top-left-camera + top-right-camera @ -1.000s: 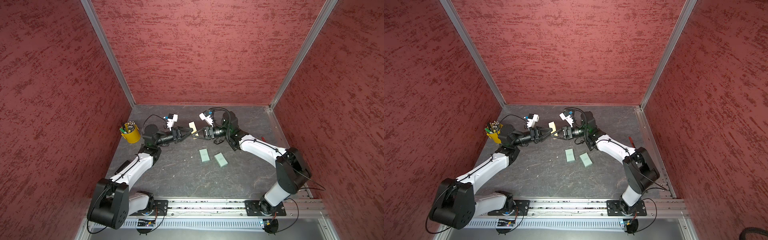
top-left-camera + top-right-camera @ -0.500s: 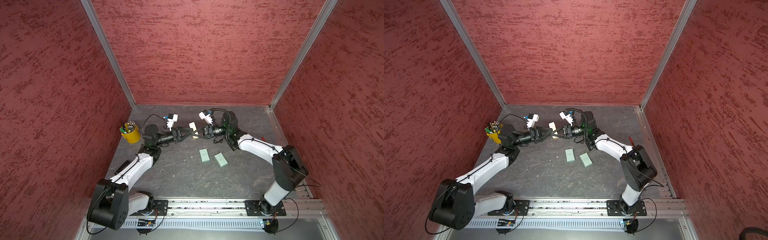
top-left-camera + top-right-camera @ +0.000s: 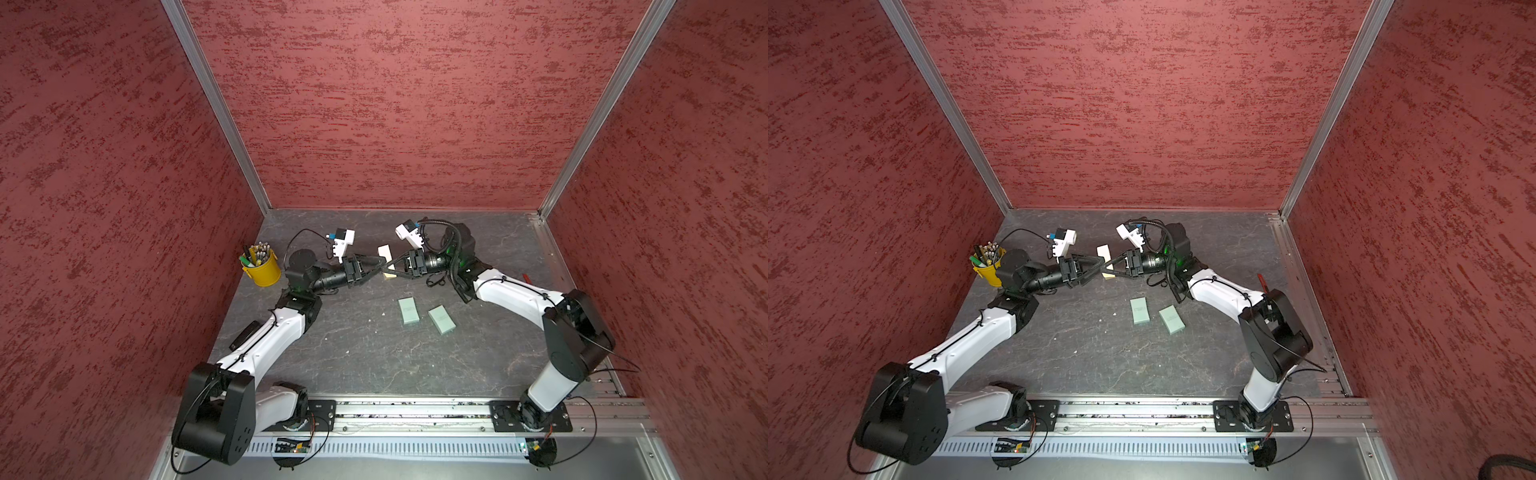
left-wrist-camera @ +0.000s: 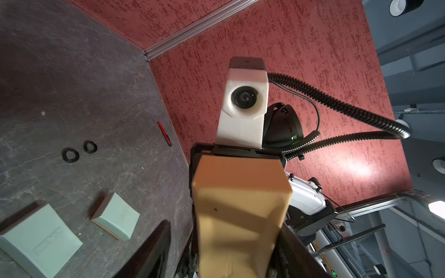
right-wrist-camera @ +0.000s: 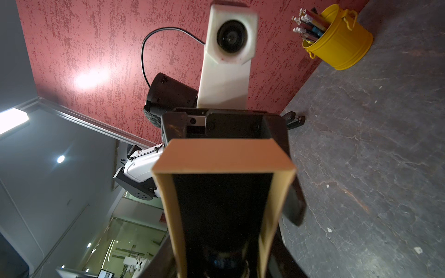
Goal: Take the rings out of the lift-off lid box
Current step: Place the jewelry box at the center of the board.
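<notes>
**A:** Tan cardboard, is that the box?

**B:** Yes. It hangs above the table, at the back, between the two grippers. The right gripper is clamped on its walls. The left gripper stands spread around the other end, with a gap at one finger.

**A:** How does it lie?

**B:** In both top views its long axis goes across the line of the grippers, about from the back of the table to the front. The mouth is lined black, and the right wrist view looks straight into it.

**A:** And the rings?

**B:** Two black ones lie on the table, just beside each other, on the right gripper's side, beyond the two mint boxes. Inside the box it is too dark. I cannot tell if more are there.

**A:** The next move?

**B:** I think the left gripper, free but at the closed back, should reach in, or the right one should tip the box.

**A:** Any writing?

**B:** Only a pressed line on each mint lid, not readable.
</notes>
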Robot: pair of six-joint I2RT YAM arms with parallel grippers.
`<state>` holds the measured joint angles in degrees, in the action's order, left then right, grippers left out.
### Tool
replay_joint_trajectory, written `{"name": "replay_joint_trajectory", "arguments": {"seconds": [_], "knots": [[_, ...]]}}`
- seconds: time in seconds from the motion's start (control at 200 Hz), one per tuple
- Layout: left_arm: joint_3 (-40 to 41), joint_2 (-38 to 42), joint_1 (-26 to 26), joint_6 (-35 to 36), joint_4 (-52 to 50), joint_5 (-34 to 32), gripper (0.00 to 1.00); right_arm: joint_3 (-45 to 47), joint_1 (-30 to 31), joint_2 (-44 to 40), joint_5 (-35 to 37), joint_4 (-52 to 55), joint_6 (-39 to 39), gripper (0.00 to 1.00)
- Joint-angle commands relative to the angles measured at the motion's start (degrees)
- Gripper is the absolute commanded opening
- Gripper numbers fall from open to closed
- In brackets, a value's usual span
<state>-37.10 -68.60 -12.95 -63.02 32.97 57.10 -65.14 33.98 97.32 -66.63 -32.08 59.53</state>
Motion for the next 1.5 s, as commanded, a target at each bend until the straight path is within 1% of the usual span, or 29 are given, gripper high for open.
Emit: {"name": "replay_joint_trajectory", "arguments": {"seconds": [0.0, 0.09, 0.12, 0.155, 0.21, 0.255, 0.306, 0.391, 0.546, 0.636, 0.812, 1.117, 1.257, 1.338, 1.493], "knots": [[1.34, 1.69, 1.76, 0.9, -1.91, -0.93, 0.74, -1.04, 0.24, -0.11, 0.75, 1.85, -2.54, 0.41], [2.41, 4.0, 4.39, 1.01, -4.51, -2.36, 0.75, -3.43, 0.3, -0.12, 3.92, 14.75, -11.67, 0.41], [2.92, 4.99, 5.67, 0.99, -5.23, -2.95, 0.75, -4.47, 0.3, -0.12, 5.92, 19.59, -15.31, 0.41], [3.43, 6.24, 7.06, 1.13, -8.34, -3.51, 0.75, -5.53, 0.31, -0.04, 8.47, 25.02, -18.95, 0.41], [3.79, 8.28, 9.43, 2.09, -12.22, -4.45, 0.75, -6.34, 0.3, 0.21, 11.88, 30.35, -22.58, 0.41], [3.41, 9.93, 11.05, 4.03, -17.41, -5.86, 0.75, -6.1, 0.39, 0.19, 14.46, 32.05, -23.87, 0.41], [2.73, 11.74, 12.41, 6.57, -23.42, -7.67, 0.75, -5.02, 0.71, 0.24, 17.08, 32.12, -23.93, 0.41], [1.83, 14.06, 13.86, 9.9, -30.35, -10.46, 0.75, -2.82, 1.6, 0.38, 21.28, 30.67, -23.18, 0.42], [0.29, 15.21, 14.8, 13.11, -37.46, -13.45, 0.75, 0.36, 4.4, 2.13, 27.82, 28.45, -21.05, 0.42], [0.18, 15.03, 14.8, 13.87, -39.09, -14.38, 0.75, 1.7, 5.91, 3.89, 29.91, 27.15, -19.25, 0.41], [0.54, 14.28, 14.71, 14.14, -38.92, -13.77, 0.75, 1.97, 8.09, 7.4, 33.25, 26.72, -16.88, 0.42], [0.19, 14.65, 14.36, 16.43, -41.36, -14.51, 0.75, -0.76, 11.27, 13.89, 38.06, 30.84, -13.72, 0.42], [-0.37, 14.73, 13.03, 18.57, -44.18, -15.66, 0.75, -2.29, 11.98, 16.41, 39.58, 32.69, -12.94, 0.43], [-1.75, 14.6, 11.59, 20.76, -47.22, -17.35, 0.75, -3.76, 12.41, 17.35, 40.47, 34.4, -12.88, 0.46], [-3.65, 13.41, 8.83, 22.89, -51.13, -19.86, 0.74, -5.5, 12.69, 17.53, 41.05, 35.7, -12.42, 0.62]]}}
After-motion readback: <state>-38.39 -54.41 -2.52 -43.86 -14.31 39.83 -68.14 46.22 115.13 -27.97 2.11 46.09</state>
